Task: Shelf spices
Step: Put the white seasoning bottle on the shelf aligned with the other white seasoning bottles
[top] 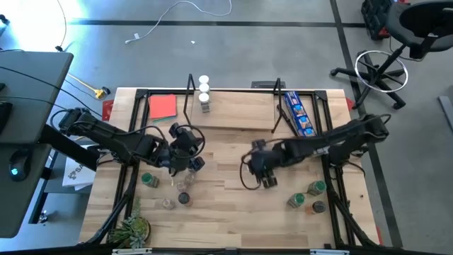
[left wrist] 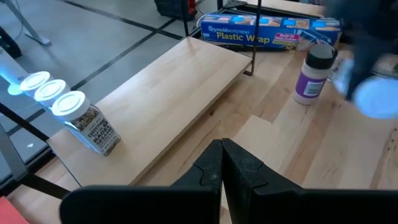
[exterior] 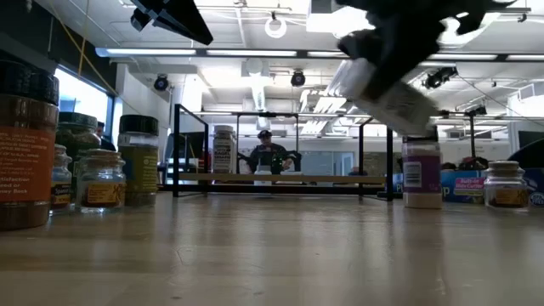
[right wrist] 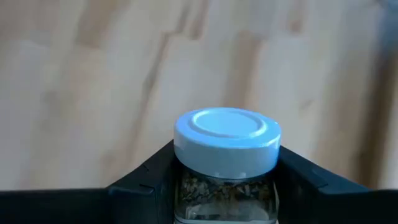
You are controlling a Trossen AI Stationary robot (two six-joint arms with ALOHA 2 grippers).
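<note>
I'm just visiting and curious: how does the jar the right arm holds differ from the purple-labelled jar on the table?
The held jar has a white lid; the purple-labelled jar has a black one. The held jar is clamped in the right gripper, off the table and tilted; the purple-labelled jar stands upright, untouched. Both are small spice jars, not yet on the shelf.

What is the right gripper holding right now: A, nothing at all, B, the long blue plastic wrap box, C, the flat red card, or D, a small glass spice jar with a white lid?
D: in the right wrist view the right gripper has its dark fingers closed on either side of a small glass spice jar with a white lid, above the wooden table.
</note>
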